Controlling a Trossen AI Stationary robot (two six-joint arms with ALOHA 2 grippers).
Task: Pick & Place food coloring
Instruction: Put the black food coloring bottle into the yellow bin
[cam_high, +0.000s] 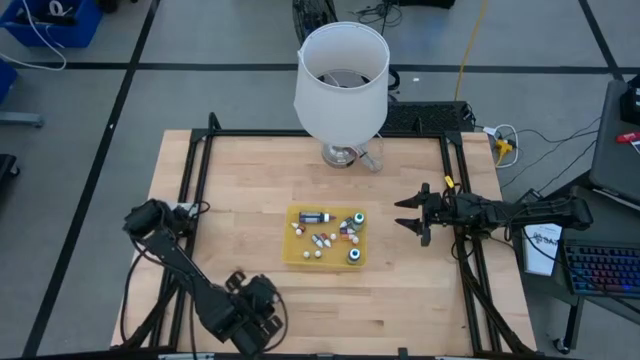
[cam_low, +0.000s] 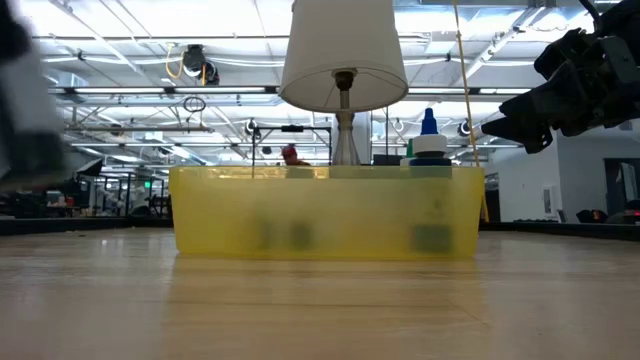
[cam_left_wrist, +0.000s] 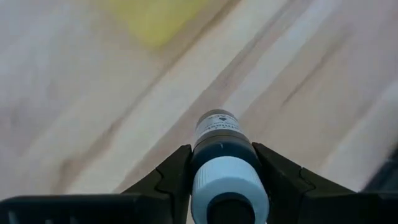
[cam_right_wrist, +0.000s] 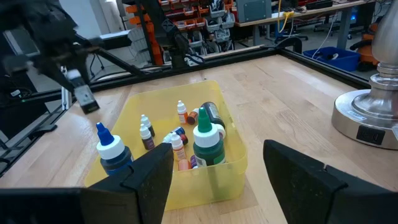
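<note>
Several small food coloring bottles (cam_high: 325, 238) stand and lie inside a flat yellow tray (cam_high: 296, 252) at the table's middle. The right wrist view shows them too, among them a green bottle (cam_right_wrist: 206, 147) and a blue one (cam_right_wrist: 112, 154). My left gripper (cam_left_wrist: 222, 155), near the table's near edge, left of its middle, is shut on one dark bottle (cam_left_wrist: 222, 144) with a round whitish cap. My right gripper (cam_right_wrist: 217, 186) is open and hovers right of the tray (cam_high: 412, 215), its fingers pointing at the tray. My left gripper pinches the dark bottle between its two fingers (cam_left_wrist: 176, 175), on the dark body just beyond the whitish cap (cam_left_wrist: 229, 185). The bottle lies along the fingers, cap toward the wrist and labelled end (cam_left_wrist: 217, 123) pointing forward. It is lifted clear above the wooden table.
A big white lampshade lamp (cam_high: 341, 68) stands on its metal base (cam_high: 345, 154) at the table's far edge, behind the tray. A black frame (cam_high: 462, 200) runs along the table's sides. Bare wood (cam_high: 420, 290) lies around the tray. A keyboard (cam_high: 600, 268) sits off the table's right side.
</note>
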